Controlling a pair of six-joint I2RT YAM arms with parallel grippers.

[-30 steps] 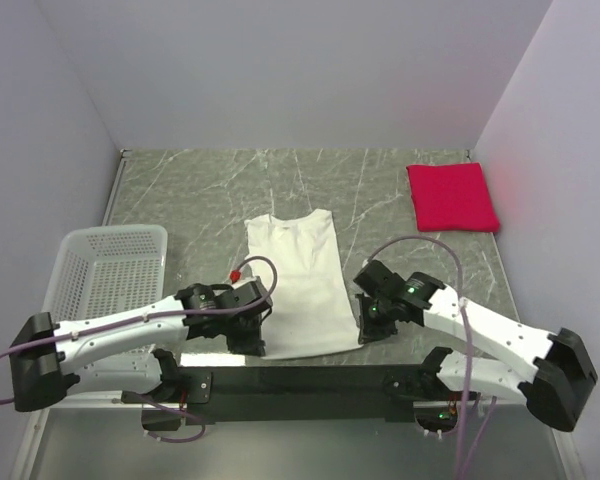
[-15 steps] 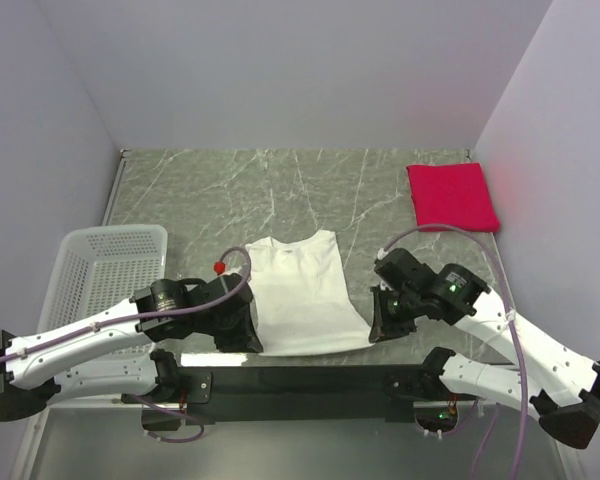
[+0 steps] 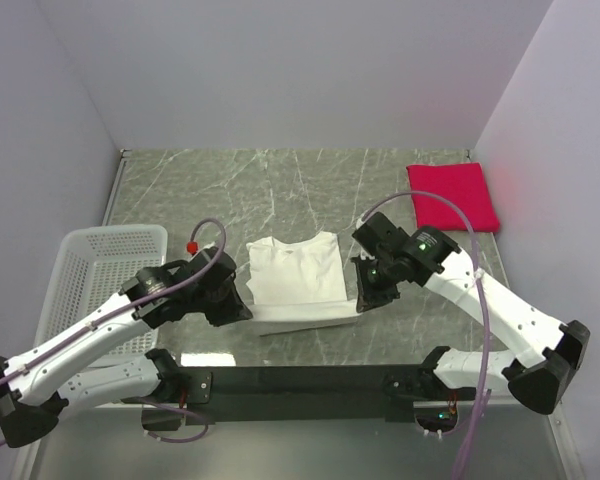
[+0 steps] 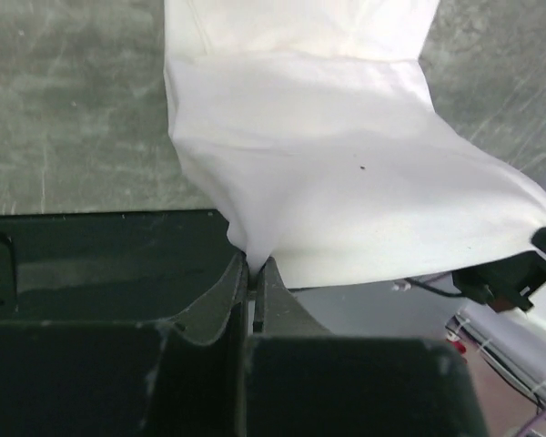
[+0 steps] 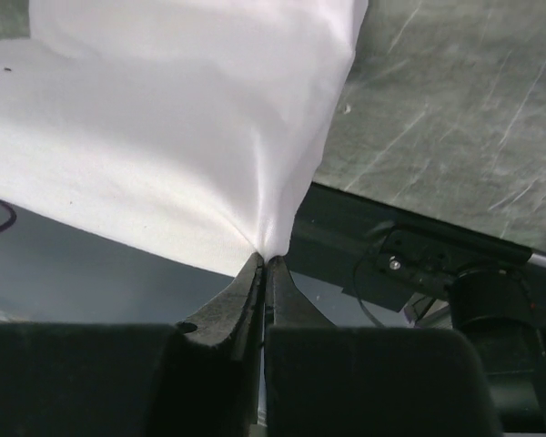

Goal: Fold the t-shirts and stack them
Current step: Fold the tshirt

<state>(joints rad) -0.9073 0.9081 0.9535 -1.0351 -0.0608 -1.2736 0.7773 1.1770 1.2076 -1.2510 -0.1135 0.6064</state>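
Observation:
The white t-shirt lies mid-table, its collar end flat and its bottom hem lifted and carried over toward the collar. My left gripper is shut on the hem's left corner; in the left wrist view the cloth is pinched between the shut left gripper. My right gripper is shut on the right corner; the white cloth fans out from the right gripper. A red t-shirt, folded square, rests at the back right.
A white mesh basket stands at the left edge of the marble table. The black mounting rail runs along the near edge. Grey walls close in the left, back and right sides.
Both grippers have lifted the hem corners and moved them away from the near edge toward the collar. The visible shirt has grown shorter as its lower half doubles over.

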